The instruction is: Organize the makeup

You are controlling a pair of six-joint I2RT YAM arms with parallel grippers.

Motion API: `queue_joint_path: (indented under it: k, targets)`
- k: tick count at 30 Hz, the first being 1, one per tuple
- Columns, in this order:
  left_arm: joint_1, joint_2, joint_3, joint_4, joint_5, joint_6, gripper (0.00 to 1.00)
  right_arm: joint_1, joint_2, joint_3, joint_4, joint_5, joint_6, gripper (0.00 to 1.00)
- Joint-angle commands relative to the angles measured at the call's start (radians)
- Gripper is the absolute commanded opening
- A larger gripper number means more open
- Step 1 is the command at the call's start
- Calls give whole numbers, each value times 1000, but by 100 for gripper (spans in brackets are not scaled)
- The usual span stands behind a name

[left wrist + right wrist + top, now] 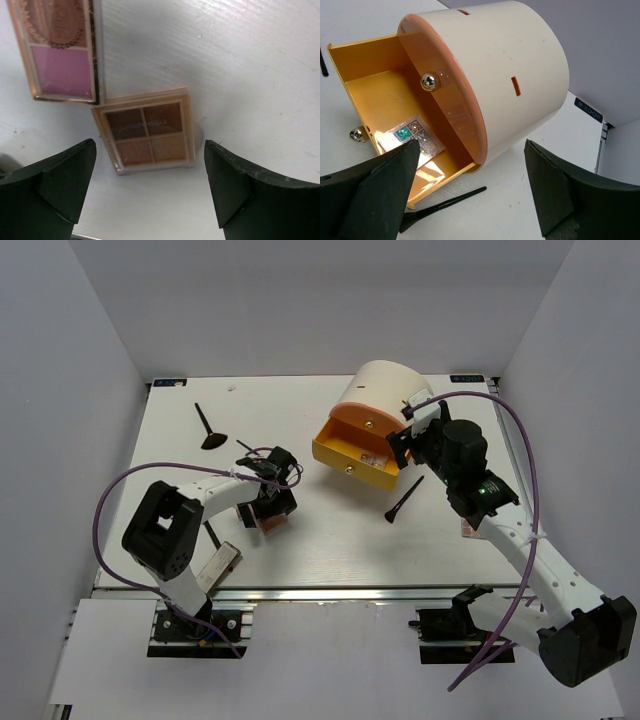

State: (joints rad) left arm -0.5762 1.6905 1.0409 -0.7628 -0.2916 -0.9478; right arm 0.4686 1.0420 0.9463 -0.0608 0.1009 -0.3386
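Note:
My left gripper (271, 500) is open and empty just above two flat eyeshadow palettes on the table. In the left wrist view a brown four-pan palette (147, 132) lies between and ahead of the open gripper (150, 185), with a pink palette (60, 50) beyond it. My right gripper (398, 452) is open and empty beside the pulled-out yellow drawer (352, 452). A multicoloured palette (412, 137) lies inside that drawer (375, 95). A black brush (403, 499) lies on the table below the drawer, and it also shows in the right wrist view (445, 202). No sponges are in view.
The cream cylindrical drawer unit (385, 390) stands at the back right. Another black brush (208, 428) lies at the back left. A silvery-beige compact (218, 568) sits near the front edge by the left arm. A small pinkish item (469, 530) peeks out under the right arm.

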Motion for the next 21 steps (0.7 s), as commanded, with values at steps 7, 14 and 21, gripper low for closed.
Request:
queue_joint_path:
  k: [7, 14, 21]
  targets:
    - [-4, 63, 2, 83, 14, -23, 79, -8, -34, 13, 0, -18, 35, 89]
    - [-13, -47, -53, 118, 34, -28, 28, -19, -74, -4, -1, -9, 41, 89]
    - [-77, -273, 50, 336, 101, 96, 2, -79, -131, -24, -10, -130, -27, 64]
